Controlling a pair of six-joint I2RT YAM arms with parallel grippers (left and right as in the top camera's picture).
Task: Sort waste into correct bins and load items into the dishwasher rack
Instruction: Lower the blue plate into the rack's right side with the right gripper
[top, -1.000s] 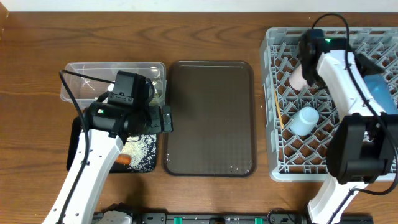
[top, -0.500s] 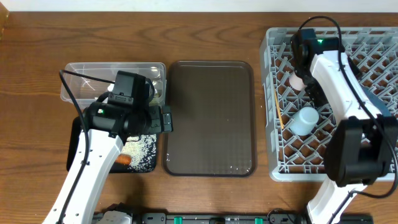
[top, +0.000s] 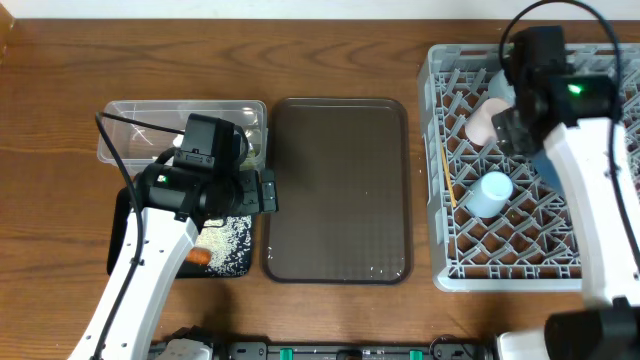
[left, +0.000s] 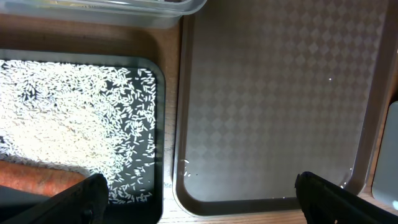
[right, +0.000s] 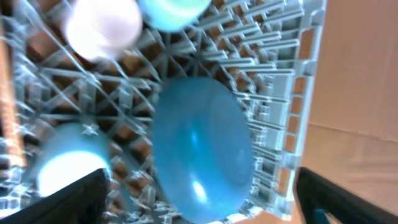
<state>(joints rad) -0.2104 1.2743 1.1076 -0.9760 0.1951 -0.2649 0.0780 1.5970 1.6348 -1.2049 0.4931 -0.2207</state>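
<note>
The grey dishwasher rack (top: 440, 200) stands at the right. It holds the pink cup (top: 483, 122), the light-blue cup (top: 490, 193), the chopsticks (top: 443, 170), the blue plate (right: 202, 149) and the pale-blue bowl (right: 65, 165). My right gripper (right: 205, 211) hangs open above the plate, holding nothing. At the left, rice (top: 228, 240) and the carrot (top: 199, 256) lie in the black tray (left: 158, 124). The clear tub (top: 185, 125) sits behind it. My left gripper (left: 202, 205) is open and empty over the seam between the black tray and the brown tray.
The brown serving tray (top: 338, 190) lies in the middle of the wooden table, with a few rice grains (left: 185, 165) at its near left corner. The left arm hides part of the clear tub and the black tray.
My right gripper has opened, come off the pink cup and moved over the plate. The pink cup stays in the rack. The left arm has not moved.
</note>
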